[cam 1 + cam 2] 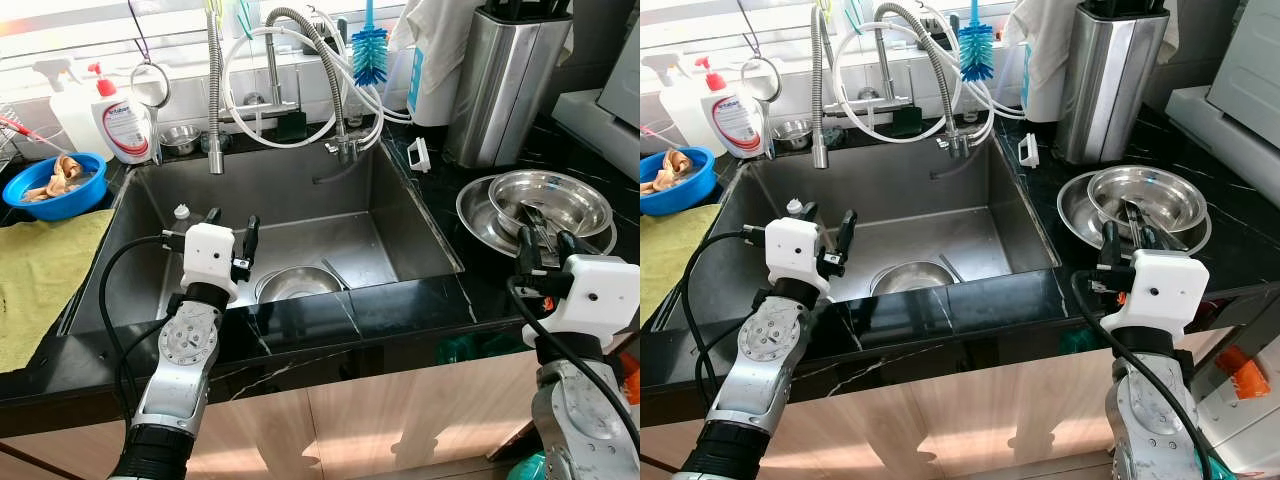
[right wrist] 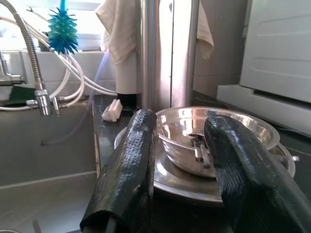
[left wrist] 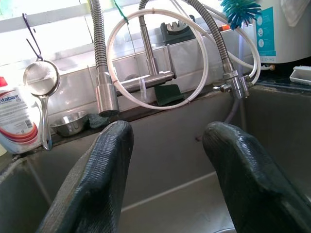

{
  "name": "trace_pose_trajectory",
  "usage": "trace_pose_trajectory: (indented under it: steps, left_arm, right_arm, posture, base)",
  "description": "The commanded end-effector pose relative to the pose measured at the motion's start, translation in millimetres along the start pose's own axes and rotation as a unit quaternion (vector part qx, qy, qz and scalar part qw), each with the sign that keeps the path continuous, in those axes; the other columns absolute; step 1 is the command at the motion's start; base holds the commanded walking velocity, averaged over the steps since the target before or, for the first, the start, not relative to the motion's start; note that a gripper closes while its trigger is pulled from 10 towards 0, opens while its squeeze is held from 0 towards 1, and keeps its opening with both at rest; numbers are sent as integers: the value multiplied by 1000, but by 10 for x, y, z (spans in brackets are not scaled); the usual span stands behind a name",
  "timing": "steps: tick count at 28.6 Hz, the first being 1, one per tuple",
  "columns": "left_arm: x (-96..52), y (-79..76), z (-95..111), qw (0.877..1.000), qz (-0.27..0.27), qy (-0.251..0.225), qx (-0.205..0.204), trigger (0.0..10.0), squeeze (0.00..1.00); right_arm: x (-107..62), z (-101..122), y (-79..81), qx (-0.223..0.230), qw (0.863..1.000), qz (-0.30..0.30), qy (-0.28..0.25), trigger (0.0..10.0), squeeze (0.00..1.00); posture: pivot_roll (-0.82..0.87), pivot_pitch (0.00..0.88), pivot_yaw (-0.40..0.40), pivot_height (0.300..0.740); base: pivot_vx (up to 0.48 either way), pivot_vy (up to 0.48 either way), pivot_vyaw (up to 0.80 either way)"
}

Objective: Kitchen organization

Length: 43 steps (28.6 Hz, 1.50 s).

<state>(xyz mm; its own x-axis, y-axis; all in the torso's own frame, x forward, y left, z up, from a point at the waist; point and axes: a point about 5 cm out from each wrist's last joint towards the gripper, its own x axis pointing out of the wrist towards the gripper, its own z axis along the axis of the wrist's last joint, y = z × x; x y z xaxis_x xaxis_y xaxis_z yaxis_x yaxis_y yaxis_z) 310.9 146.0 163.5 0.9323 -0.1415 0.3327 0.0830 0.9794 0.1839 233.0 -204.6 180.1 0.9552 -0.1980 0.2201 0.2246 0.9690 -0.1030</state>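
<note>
Nearest, right gripper [image 1: 542, 243] open, empty, poised at counter edge just before steel bowl [image 1: 550, 201] nested on plate [image 1: 480, 215]. Left gripper [image 1: 231, 235] open above sink [image 1: 400, 225], second bowl [image 1: 298, 283] below. Advisable: approach bowl rim squarely, avoid utensils inside.

My left gripper [image 1: 232, 237] and right gripper [image 1: 545, 243] both reach forward, fingers parted and holding nothing.
</note>
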Motion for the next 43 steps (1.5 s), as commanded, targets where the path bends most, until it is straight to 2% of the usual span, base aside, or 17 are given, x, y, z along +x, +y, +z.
trace_pose_trajectory:
  steps: [1,7,8,9,29,43]
  left_arm:
    - [-7,20,12,1000,-3,0,5,10000,0]
    - [-7,22,12,1000,-3,0,6,10000,0]
    - [-7,23,12,1000,-2,0,6,10000,0]
    - [-8,24,12,1000,-2,0,6,10000,0]
    - [-1,30,14,1000,-1,0,8,10000,0]
    - [10,29,19,1000,2,-3,7,10000,0]
  right_arm:
    - [15,-19,-9,3,1000,-6,9,10000,0]
    - [15,-34,4,11,1000,-6,13,10000,0]
    - [16,-32,6,11,1000,-6,13,8353,0]
    - [16,-33,7,12,1000,-6,13,0,0]
    - [51,17,-5,18,1000,-9,7,0,0]
    - [126,226,18,27,999,-3,-45,0,0]
  posture:
    - [-153,0,85,740]
    - [-152,0,86,740]
    - [-151,0,86,740]
    - [-151,0,86,740]
    - [-152,0,86,740]
    - [-154,0,85,740]
  base:
    - [0,0,0]
    - [0,0,0]
    - [0,0,0]
    - [0,0,0]
    - [0,0,0]
    - [0,0,0]
